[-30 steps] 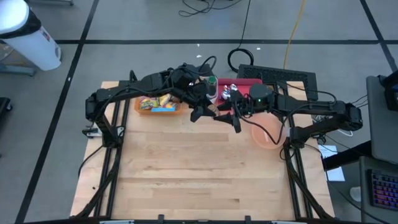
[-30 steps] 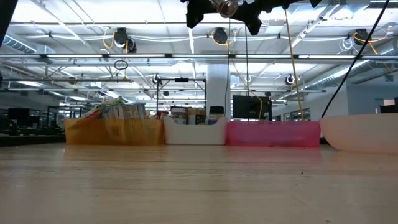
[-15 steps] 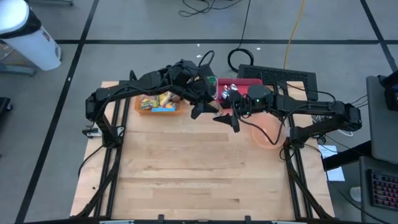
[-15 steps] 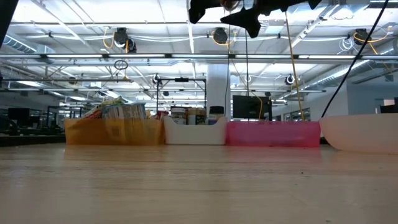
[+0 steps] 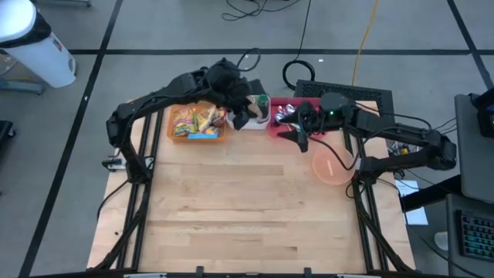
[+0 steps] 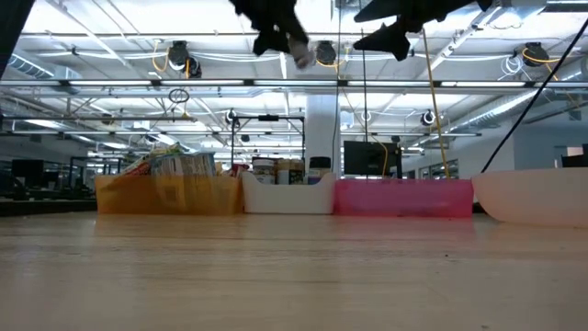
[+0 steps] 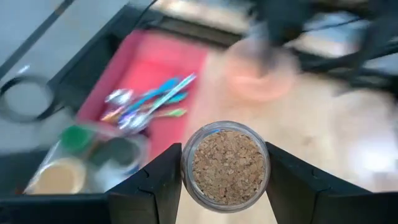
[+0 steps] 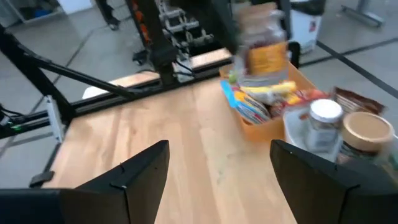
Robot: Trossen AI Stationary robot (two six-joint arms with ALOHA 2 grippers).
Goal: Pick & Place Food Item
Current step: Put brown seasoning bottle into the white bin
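I've got the jar of granola (image 7: 227,166) clamped between my left gripper (image 7: 225,180) fingers, lid on, its cork top facing me, the jar's long axis running along my line of sight. From overhead my left gripper (image 5: 241,110) sits high over the back of the table, just above the white bin (image 5: 255,116), with the orange bin (image 5: 199,123) of bright snack packets on one side and the red tray (image 5: 287,120) on the other. Past the jar I can see the red tray holding a scatter of spoons (image 7: 149,102), some blue, some green, and next to it the clear-walled bin with a green-lidded jar (image 7: 77,138) and a tan-lidded one. The pink bowl (image 5: 333,165) lies beyond the red tray, nearer my right arm than my left, and looks empty from above. The move, as I judge it, runs from here down into the white bin just below. My right gripper (image 5: 299,139) hangs near the front edge of the red tray, fingers spread wide with nothing between them, between the jar and the bowl. It's looking back across bare wood at the orange bin and the jars.
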